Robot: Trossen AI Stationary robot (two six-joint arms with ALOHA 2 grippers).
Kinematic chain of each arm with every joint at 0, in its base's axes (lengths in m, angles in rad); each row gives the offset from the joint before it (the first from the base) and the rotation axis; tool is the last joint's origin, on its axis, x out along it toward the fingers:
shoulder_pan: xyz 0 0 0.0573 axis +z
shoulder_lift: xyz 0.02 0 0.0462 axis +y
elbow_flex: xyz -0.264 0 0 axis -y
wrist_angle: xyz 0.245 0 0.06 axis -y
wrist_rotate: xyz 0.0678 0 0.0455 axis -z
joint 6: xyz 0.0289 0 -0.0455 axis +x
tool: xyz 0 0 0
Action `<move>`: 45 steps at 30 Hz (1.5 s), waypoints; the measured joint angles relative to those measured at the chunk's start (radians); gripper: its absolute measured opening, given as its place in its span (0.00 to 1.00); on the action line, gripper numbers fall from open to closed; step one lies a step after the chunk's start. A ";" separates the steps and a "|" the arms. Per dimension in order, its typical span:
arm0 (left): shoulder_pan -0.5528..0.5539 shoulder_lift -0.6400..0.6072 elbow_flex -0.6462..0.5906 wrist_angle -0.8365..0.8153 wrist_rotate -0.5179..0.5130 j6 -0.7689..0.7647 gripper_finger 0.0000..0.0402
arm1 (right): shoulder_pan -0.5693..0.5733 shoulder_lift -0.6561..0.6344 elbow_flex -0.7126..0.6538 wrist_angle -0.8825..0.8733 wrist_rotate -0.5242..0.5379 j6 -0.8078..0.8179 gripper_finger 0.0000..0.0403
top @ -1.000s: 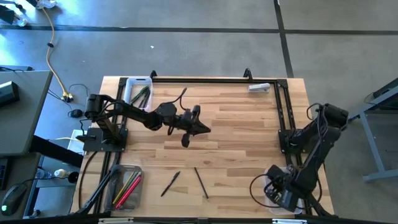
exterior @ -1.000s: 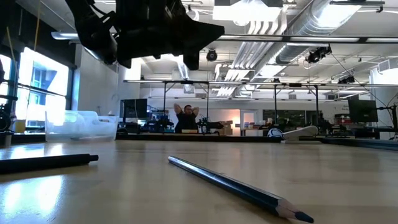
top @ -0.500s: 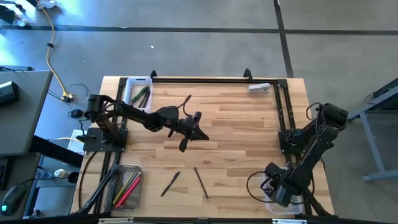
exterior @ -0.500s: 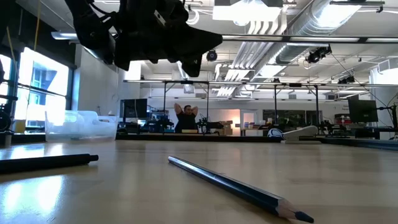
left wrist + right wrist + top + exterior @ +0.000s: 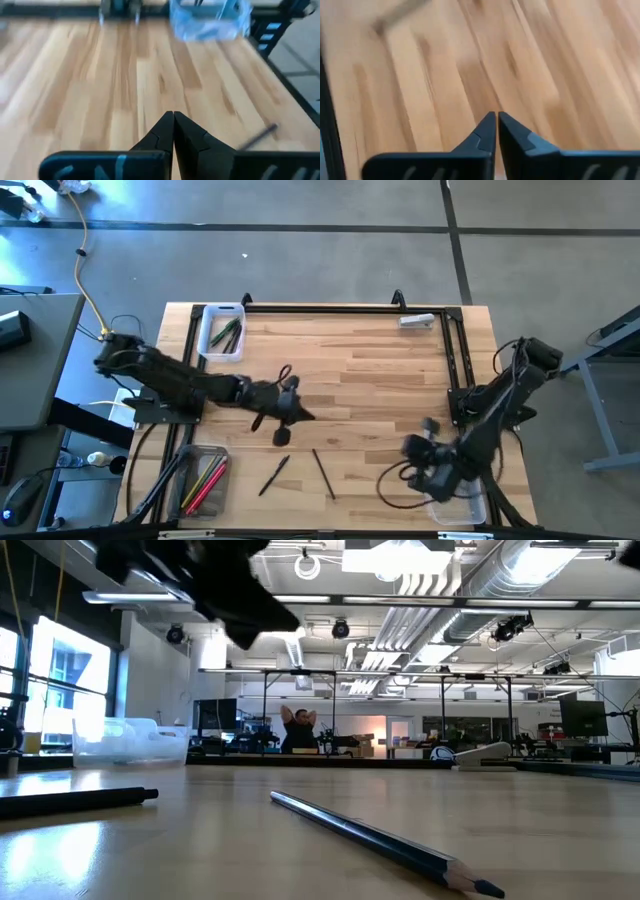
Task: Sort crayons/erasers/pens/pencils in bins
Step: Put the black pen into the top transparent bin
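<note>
Two sticks lie loose on the wood near the front edge: a black pen (image 5: 275, 473) (image 5: 75, 802) and a dark pencil (image 5: 322, 473) (image 5: 380, 840). My left gripper (image 5: 298, 416) (image 5: 173, 125) hovers shut and empty over the table's middle left, behind the pen. My right gripper (image 5: 412, 448) (image 5: 496, 125) is also shut and empty, above the wood to the right of the pencil. A clear bin at the far left (image 5: 222, 330) holds green sticks. A bin at the near left (image 5: 205, 480) holds red, pink and yellow ones. A third bin (image 5: 460, 505) stands at the near right corner.
A black rail frame (image 5: 340, 308) runs along the table's far edge and sides. A white object (image 5: 417, 321) lies at the far right. In the low view a person sits far back in the room. Bare wood lies between the two grippers.
My left gripper has drawn back toward the table's near left and tipped up further from pointing straight down. My right gripper has risen from over the near-right bin and swung toward the table's middle, rolling at the wrist. The pen and pencil have not moved.
</note>
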State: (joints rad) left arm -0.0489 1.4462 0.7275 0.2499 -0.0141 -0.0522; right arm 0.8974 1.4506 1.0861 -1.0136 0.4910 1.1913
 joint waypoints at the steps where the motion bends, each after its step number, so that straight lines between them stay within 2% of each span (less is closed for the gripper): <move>1: -0.032 -0.020 0.000 -0.051 -0.039 -0.038 0.00 | -0.027 -0.016 -0.031 0.086 0.028 -0.092 0.03; 4: -0.127 -0.071 0.000 -0.190 -0.147 -0.184 0.00 | -0.121 -0.060 -0.138 0.380 0.049 -0.388 0.04; 9: -0.287 -0.096 0.052 -0.466 -0.325 -0.465 0.00 | -0.284 -0.082 -0.321 0.906 -0.061 -0.798 0.01; 13: -0.394 -0.064 0.145 -0.694 -0.406 -0.691 0.00 | -0.388 -0.076 -0.441 1.258 -0.092 -0.990 0.00; 17: -0.468 -0.011 0.228 -0.839 -0.406 -0.893 0.00 | -0.478 -0.076 -0.505 1.451 -0.097 -1.063 0.00; 21: -0.526 0.085 0.306 -0.957 -0.374 -1.053 0.00 | -0.532 -0.076 -0.522 1.495 -0.114 -1.098 0.00; 27: -0.574 0.282 0.468 -1.022 -0.318 -1.231 0.02 | -0.545 -0.076 -0.549 1.488 -0.134 -1.129 0.00; 35: -0.573 0.483 0.672 -1.150 -0.276 -1.383 0.17 | -0.544 -0.076 -0.561 1.496 -0.136 -1.172 0.00; 39: -0.548 0.524 0.679 -1.176 -0.237 -1.431 0.26 | -0.544 -0.076 -0.561 1.506 -0.176 -1.177 0.00; 45: -0.493 0.538 0.641 -1.187 -0.221 -1.414 0.34 | -0.544 -0.076 -0.561 1.502 -0.185 -1.200 0.00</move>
State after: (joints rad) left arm -0.5424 1.9839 1.3680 -0.9367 -0.2356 -1.4659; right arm 0.3538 1.3750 0.5255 0.4879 0.3061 -0.0084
